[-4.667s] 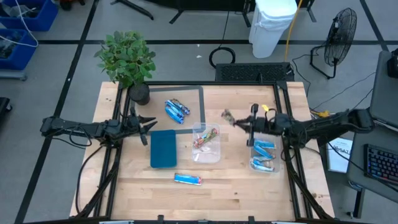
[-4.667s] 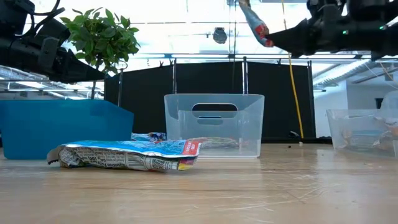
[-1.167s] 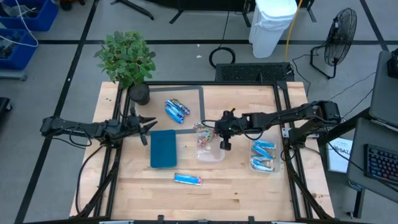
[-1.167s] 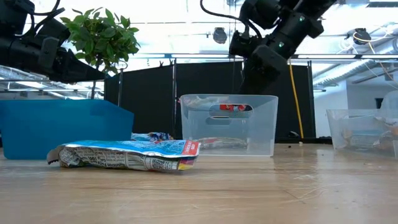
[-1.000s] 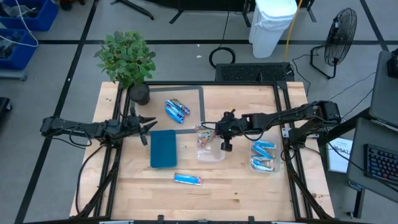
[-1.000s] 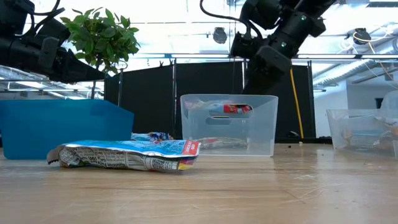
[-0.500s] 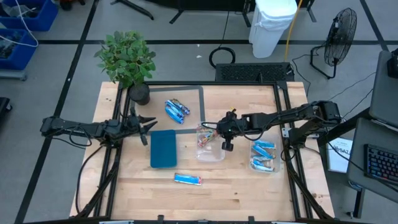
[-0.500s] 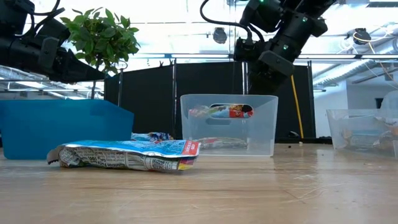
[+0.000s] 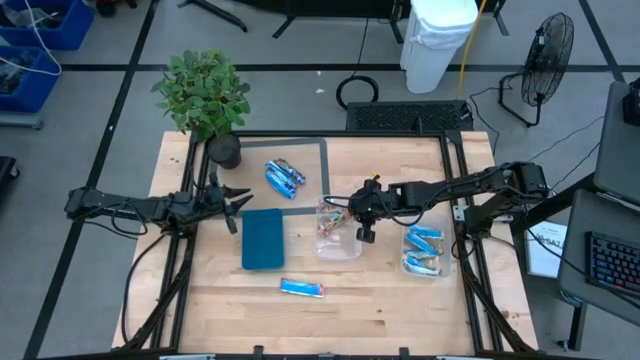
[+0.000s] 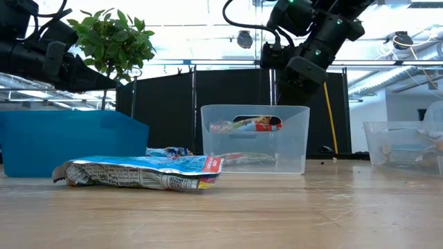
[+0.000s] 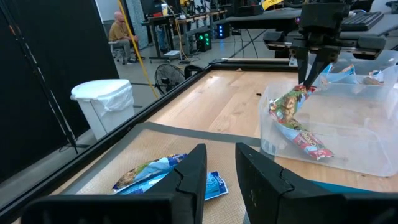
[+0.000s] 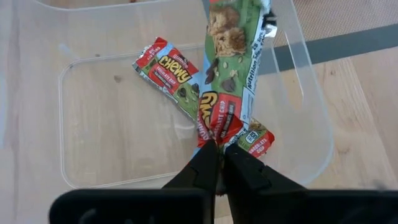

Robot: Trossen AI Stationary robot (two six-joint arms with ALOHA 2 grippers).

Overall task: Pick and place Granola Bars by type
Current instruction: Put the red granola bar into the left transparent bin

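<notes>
Right now a red and green granola bar (image 12: pixel 231 68) hangs by one end from the right claw (image 12: pixel 217 163), whose two fingers look pinched together on its tip. Its long side points down and away from the claw, into the clear tub (image 9: pixel 340 248) in the middle of the surface. The bar is over the tub, so letting go should drop it in. At least one more bar (image 12: pixel 169 76) of the same red and green kind lies flat on the tub's floor, and the hanging bar's far end is clear of it.

Nearer the right edge of the surface sits a second clear tub (image 9: pixel 408 268) with light blue bars (image 9: pixel 424 236) inside. Darker blue bars (image 9: pixel 283 176) lie on a grey mat (image 9: pixel 314 148) near the far edge. One light blue bar (image 9: pixel 302 289) lies alone near the front edge. A teal tray (image 9: pixel 262 238) sits left of the middle tub.

The left claw (image 9: pixel 238 201) waits above the left edge, fingers a little apart and holding nothing. The right arm is much nearer the tubs.
</notes>
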